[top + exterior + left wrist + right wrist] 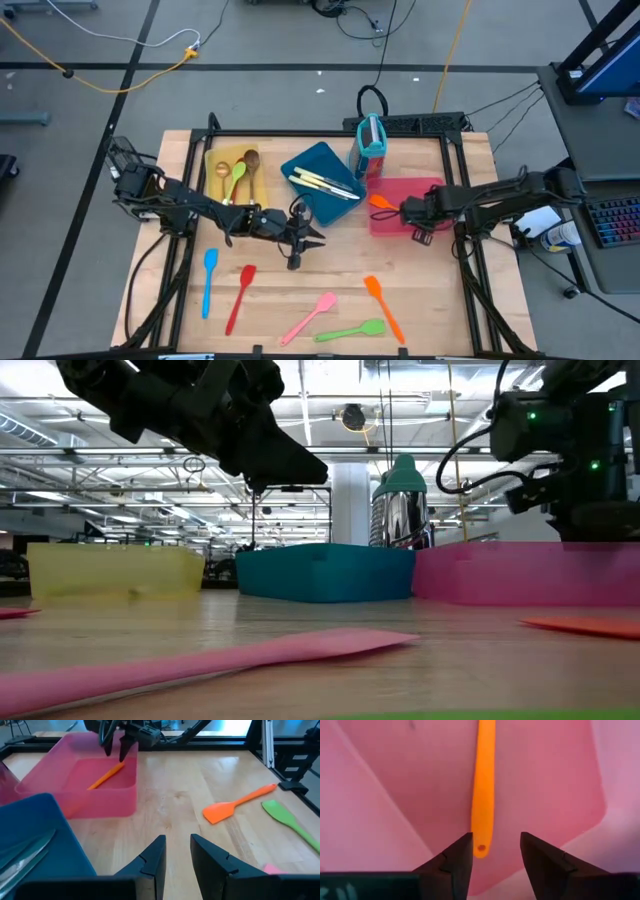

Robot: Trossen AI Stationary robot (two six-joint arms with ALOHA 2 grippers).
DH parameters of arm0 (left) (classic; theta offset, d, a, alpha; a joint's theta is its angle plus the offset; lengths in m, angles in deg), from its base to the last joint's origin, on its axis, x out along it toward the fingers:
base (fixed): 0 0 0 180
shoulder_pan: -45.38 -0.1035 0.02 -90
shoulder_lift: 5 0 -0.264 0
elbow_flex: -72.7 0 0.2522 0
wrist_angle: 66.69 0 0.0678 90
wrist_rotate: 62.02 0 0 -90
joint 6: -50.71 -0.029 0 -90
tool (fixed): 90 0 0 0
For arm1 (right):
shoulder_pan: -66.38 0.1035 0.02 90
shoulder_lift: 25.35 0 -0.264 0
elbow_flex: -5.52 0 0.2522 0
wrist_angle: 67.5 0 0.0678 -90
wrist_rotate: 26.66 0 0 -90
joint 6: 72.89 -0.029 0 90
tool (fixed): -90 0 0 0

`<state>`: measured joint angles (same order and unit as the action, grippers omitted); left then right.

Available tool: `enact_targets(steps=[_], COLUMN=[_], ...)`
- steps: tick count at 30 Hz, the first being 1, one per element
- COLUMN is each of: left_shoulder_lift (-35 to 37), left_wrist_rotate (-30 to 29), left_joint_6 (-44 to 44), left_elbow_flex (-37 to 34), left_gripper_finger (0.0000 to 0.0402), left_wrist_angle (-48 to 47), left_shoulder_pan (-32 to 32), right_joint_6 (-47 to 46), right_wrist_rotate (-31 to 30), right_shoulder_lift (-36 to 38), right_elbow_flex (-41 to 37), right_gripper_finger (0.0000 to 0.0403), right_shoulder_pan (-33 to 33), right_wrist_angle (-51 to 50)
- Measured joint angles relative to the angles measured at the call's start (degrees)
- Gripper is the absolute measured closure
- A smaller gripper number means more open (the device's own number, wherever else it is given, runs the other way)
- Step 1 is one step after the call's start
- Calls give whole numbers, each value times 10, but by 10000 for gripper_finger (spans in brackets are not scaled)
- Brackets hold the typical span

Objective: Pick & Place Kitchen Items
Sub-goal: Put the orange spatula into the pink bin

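My right gripper [492,852] [402,212] is open, pointing down into the red tray [432,190]. An orange utensil [484,785] [380,203] lies on the tray floor, and its handle end with the hole sits between the fingers without touching them. My left gripper [177,855] [315,240] is open and empty, above bare wood near the blue tray [335,160]. On the near table lie a blue spatula [210,280], a red one [240,295], a pink one [310,318], a green spatula [352,330] and an orange spatula [383,305].
The yellow tray [213,160] holds wooden spoons and a green spoon. Cream-handled knives lie in the blue tray. The upright metal grater with a teal top [372,140] stands at the far edge between the blue and red trays. Bare wood lies between the trays and the near row of utensils.
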<state>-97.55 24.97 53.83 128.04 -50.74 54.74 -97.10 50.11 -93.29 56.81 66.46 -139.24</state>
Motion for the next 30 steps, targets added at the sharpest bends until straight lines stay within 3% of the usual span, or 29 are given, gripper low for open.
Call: enact_targets(steps=[6,12,16,23,30], left_shoulder_lift=[0,0,0,0,0], left_wrist_rotate=[0,0,-1,-1,-1], left_joint_6=[24,37,45,46,28], left_elbow_flex=[0,0,0,0,0], left_gripper_finger=[309,309,309,309,309], left_wrist_angle=[-8,-26,-28,-28,-27], left_shoulder_pan=[9,11,10,10,10], right_joint_6=[-5,-18,-46,-160,-281], right_wrist_rotate=[0,5,81,134,136], right_shoulder_lift=[26,47,47,38,-29], right_elbow_flex=[37,93,136,161,161], right_gripper_finger=[246,249,252,254,266], right_shoulder_pan=[0,1,11,103,211], right_wrist_angle=[-49,-31,-13,89,200])
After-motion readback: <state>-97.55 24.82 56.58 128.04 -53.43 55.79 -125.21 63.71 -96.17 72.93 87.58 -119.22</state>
